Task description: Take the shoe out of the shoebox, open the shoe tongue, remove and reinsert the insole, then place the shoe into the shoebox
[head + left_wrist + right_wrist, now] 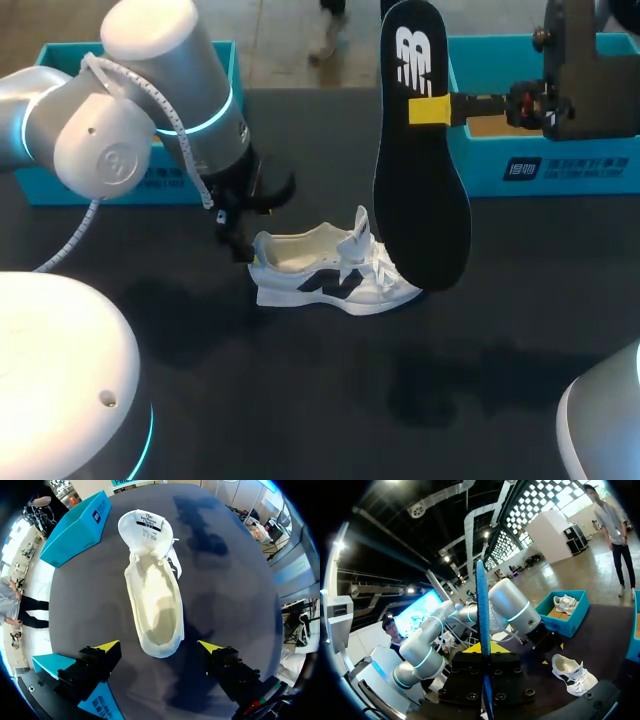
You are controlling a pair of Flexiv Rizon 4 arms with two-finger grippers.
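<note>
Right gripper (432, 110) pinches the black insole (420, 210) upright; left gripper (159, 646) is spread wide at the white shoe's (152, 600) heel on the table (300, 400).

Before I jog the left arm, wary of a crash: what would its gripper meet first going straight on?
The shoe: its heel end lies just ahead, between the fingers of the open left gripper. How far off is unclear.

The white shoe (330, 275) with dark side marks stood on its sole, tongue (145, 527) pulled forward, cream inside showing. The black insole (420, 200) hung upright in the air near its toe. The left shoebox (35, 185) and the right shoebox (560, 165), both teal and open, stood behind, well apart.
</note>
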